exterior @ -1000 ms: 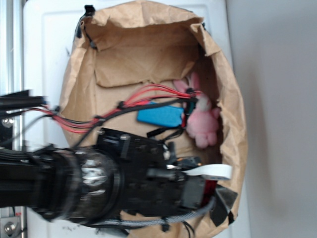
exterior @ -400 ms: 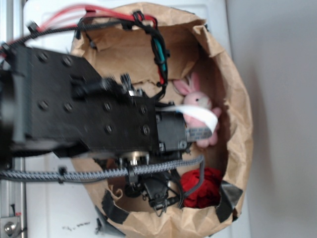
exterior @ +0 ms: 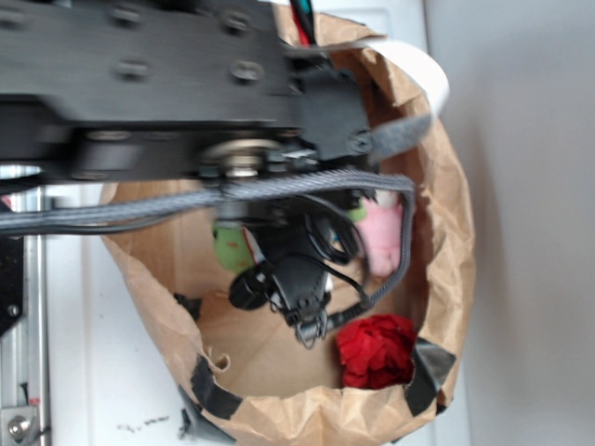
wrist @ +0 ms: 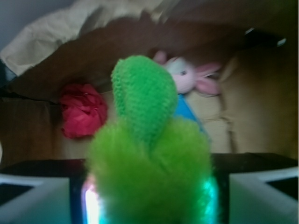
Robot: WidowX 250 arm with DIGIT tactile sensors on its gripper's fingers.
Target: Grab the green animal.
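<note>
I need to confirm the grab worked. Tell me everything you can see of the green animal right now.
The green animal is a lime-green plush with fuzzy fur and a darker, knit-looking leaf-shaped flap standing upright. In the wrist view it fills the space between the two pale fingers of the claw, seemingly clamped, though contact is blurred. In the exterior view only a green bit shows under the arm, above the floor of the paper bag.

white panelled surface (exterior: 93,353) under a crumpled brown paper bag (exterior: 446,232), plain pale grey area (exterior: 530,223) to the right, metal rail (exterior: 28,372) with screws along the left edge, soft even light
</note>
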